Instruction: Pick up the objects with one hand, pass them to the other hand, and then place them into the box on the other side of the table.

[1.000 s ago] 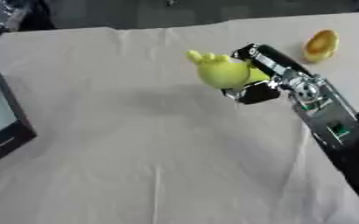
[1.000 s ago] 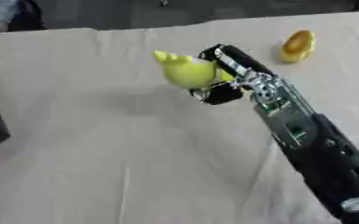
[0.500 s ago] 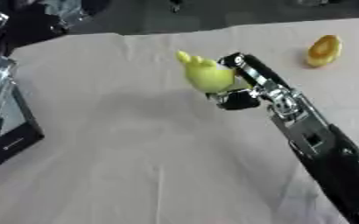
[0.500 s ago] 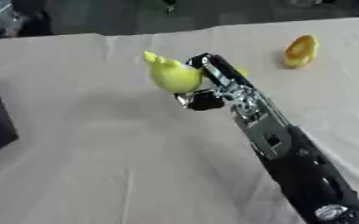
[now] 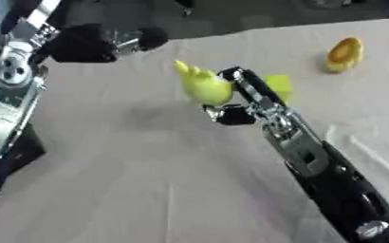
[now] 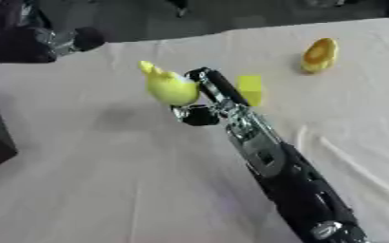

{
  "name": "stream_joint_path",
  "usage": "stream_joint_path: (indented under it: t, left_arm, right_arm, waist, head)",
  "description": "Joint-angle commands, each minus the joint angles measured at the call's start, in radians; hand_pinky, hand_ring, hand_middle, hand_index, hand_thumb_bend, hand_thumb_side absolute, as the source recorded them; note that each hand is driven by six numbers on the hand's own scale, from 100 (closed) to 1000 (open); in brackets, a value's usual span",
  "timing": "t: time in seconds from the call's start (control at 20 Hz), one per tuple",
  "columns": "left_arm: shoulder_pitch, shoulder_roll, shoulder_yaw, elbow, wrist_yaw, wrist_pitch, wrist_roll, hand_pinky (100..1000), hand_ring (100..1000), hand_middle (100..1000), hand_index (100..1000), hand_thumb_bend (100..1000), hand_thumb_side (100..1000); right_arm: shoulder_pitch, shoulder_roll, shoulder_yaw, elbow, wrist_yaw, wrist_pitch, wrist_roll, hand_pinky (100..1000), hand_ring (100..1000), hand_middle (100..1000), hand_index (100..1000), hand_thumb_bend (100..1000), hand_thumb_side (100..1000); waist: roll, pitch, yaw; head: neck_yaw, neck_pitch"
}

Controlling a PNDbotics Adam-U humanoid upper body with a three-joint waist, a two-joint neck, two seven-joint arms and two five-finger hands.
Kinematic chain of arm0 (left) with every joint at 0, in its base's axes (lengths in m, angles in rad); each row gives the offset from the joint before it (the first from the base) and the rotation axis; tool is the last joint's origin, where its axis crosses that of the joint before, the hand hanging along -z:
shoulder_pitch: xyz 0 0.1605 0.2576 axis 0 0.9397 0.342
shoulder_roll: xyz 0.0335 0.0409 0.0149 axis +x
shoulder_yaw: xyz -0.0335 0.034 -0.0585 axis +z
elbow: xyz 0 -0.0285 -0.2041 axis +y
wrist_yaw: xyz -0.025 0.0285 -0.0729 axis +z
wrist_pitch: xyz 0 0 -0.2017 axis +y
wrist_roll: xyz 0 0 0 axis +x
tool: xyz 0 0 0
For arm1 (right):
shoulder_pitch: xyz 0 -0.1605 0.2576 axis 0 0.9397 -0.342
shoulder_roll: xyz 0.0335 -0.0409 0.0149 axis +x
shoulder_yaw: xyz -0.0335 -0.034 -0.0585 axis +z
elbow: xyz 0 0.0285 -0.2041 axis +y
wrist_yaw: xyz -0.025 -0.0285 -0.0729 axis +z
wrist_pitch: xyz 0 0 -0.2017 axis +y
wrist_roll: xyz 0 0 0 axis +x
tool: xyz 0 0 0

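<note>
The object — a yellow-green, rounded thing with a row of knobs along its top — is up off the worktop, held in the right hand, whose fingers are curled round its far side with the thumb tucked beneath. Its shadow lies on the cloth to the left and below it, so it hangs well clear of the surface. The knobs point up and toward the robot's left, and most of the near and left face of the body is bare.

By its smooth, even skin it looks like a light, hollow toy: rigid or only slightly yielding, not fragile, but rounded and likely slippery, apt to roll in a grip. The broad belly is the place to take it; the knobs would give little purchase. For a handover, the free left face is what the other hand should close on.

The left hand shows at the upper left, dark fingers open and empty, well apart from the object. Just behind the right hand lies a yellow block, and farther right a golden-orange piece. A dark box sits at the left edge.
</note>
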Motion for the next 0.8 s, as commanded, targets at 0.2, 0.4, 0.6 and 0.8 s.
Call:
stream_joint_path:
  t: [0.2, 0.4, 0.6, 0.8]
  left_arm:
    - [-0.055, -0.033, -0.031, 0.039, -0.125, -0.010, -0.106, 837, 831, 852, 877, 807, 532]
    - [-0.085, -0.053, -0.042, 0.075, -0.246, -0.032, -0.208, 838, 833, 848, 875, 779, 532]
    - [-0.110, -0.079, -0.053, 0.118, -0.298, -0.045, -0.273, 837, 832, 843, 871, 756, 539]
    - [-0.130, -0.096, -0.066, 0.174, -0.355, -0.058, -0.327, 839, 834, 843, 870, 722, 528]
  right_arm:
    - [-0.020, 0.027, -0.005, 0.013, 0.001, -0.008, -0.041, 795, 670, 463, 559, 143, 100]
    - [-0.017, 0.037, -0.004, 0.026, 0.004, -0.016, -0.065, 794, 669, 463, 558, 139, 100]
    - [-0.020, 0.045, -0.002, 0.030, 0.006, -0.019, -0.078, 793, 666, 462, 557, 136, 100]
    - [-0.023, 0.050, -0.002, 0.033, 0.013, -0.016, -0.090, 793, 666, 462, 557, 136, 100]
  waist:
    - [0.019, -0.032, 0.011]
    - [0.025, -0.033, 0.018]
    - [0.027, -0.032, 0.019]
    - [0.030, -0.030, 0.019]
  head:
    - [-0.022, 0.005]
    - [-0.032, 0.005]
    - [-0.033, 0.005]
    - [-0.034, 0.005]
